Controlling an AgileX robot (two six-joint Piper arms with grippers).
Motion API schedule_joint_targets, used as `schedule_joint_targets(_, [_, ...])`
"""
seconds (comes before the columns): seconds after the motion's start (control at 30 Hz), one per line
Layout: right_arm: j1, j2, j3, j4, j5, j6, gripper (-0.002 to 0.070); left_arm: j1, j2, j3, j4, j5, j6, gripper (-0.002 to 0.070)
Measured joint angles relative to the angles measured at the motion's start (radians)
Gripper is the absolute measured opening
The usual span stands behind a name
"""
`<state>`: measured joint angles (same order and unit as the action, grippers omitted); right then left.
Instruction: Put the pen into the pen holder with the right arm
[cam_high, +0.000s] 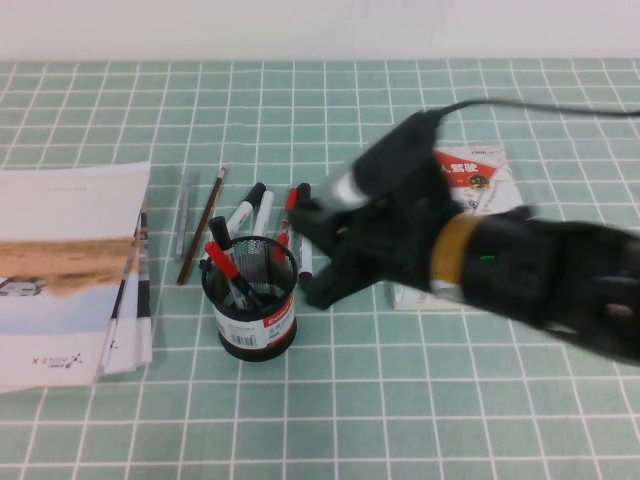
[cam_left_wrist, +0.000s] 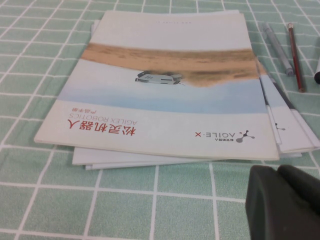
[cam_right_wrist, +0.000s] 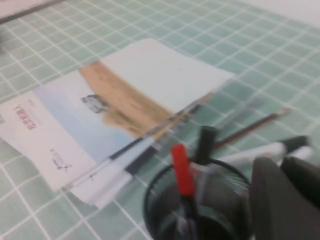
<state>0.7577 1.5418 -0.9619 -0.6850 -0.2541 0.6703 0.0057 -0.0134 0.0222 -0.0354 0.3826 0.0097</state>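
Pen (cam_high: 222, 260) stands in the pen holder (cam_high: 250, 325). My right gripper (cam_high: 305, 255) hovers just beside the holder (fingers: cannot tell). My left gripper (cam_left_wrist: 285, 202) near the booklets (cam_left_wrist: 165, 85), fingers together.

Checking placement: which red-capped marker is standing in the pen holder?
The thick red-capped white marker leaning upright in the black wire-mesh cup. The other red-capped marker lies on the table beyond the cup, beside the right hand.
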Motion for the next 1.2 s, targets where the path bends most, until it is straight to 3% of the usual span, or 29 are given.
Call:
schedule_joint_targets(0.13, [0.0,-0.171,0.071,-0.132,0.101,0.125,-0.001,0.0,0.0,0.0,0.0,0.0,0.0,-0.0004])
schedule_joint_targets(0.5, [0.0,-0.587,0.439,-0.135,0.21,0.172,-0.0017,0.0,0.0,0.0,0.0,0.0,0.0,-0.0004])
schedule_joint_targets(0.9, [-0.003,-0.68,0.572,-0.07,0.362,0.174,-0.0019,0.0,0.0,0.0,0.0,0.0,0.0,-0.0004])
schedule_joint_targets(1.03, [-0.103,-0.764,0.603,-0.054,0.402,0.174,-0.0019,0.0,0.0,0.0,0.0,0.0,0.0,-0.0004])
schedule_joint_targets(1.2, [-0.384,-0.956,0.73,-0.052,0.33,0.174,-0.0019,0.0,0.0,0.0,0.0,0.0,0.0,-0.0004])
